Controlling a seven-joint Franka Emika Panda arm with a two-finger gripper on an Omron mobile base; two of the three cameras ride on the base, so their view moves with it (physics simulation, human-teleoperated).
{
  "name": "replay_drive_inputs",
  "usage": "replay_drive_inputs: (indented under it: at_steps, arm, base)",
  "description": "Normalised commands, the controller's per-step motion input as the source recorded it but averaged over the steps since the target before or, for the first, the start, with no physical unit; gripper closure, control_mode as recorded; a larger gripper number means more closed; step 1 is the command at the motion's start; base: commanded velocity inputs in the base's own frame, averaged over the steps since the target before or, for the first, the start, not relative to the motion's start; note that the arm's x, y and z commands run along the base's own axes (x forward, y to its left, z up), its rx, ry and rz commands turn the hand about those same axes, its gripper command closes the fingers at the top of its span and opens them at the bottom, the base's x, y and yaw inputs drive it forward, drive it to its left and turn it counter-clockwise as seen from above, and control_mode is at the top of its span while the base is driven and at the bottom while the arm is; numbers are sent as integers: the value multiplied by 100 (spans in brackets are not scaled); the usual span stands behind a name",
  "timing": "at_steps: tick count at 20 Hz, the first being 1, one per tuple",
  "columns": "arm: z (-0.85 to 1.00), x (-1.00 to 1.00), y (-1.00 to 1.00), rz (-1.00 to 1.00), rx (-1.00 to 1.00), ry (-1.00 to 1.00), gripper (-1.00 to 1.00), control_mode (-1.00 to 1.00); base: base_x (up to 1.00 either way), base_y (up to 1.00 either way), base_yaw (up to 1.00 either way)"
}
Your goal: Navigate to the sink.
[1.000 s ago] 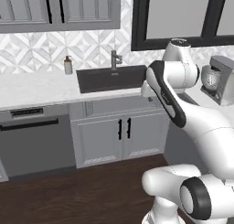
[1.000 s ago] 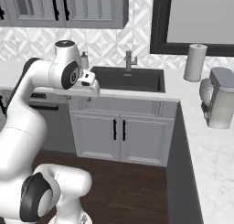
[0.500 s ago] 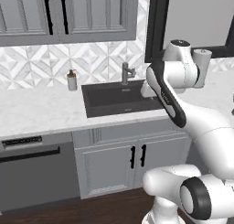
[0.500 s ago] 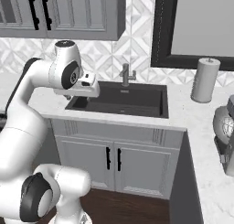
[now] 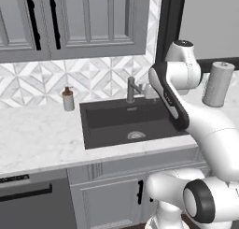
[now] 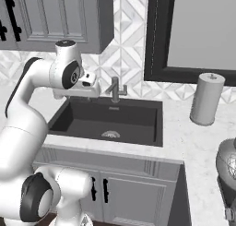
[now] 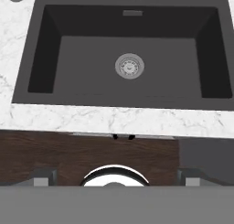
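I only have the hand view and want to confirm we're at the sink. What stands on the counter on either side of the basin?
Observer: A paper towel roll stands upright on the counter, right of the sink.
Operator: And on the left?
Observer: A small soap dispenser stands by the backsplash, apart from the basin.
Operator: Anything below the counter there?
Observer: A dishwasher sits left of the sink cabinet doors.

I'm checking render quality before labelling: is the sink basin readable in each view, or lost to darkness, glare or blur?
Left base view: sink dark but evenly lit, drain distinct, slightly soft. Right base view: the same, faucet crisp against the tile, no glare. Hand view: sharpest, basin walls shaded darker than the floor, drain rings clear.
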Motion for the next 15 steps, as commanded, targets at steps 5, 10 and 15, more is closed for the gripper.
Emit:
replay_drive_inputs:
  at_steps: [5, 10, 15]
  arm:
    - [0, 0, 0, 0, 0, 0, -100, 100]
    - [0, 0, 0, 0, 0, 0, -100, 100]
    - [0, 0, 0, 0, 0, 0, -100, 100]
  base:
    - [66, -31, 0]
    - [83, -20, 0]
    - [69, -12, 0]
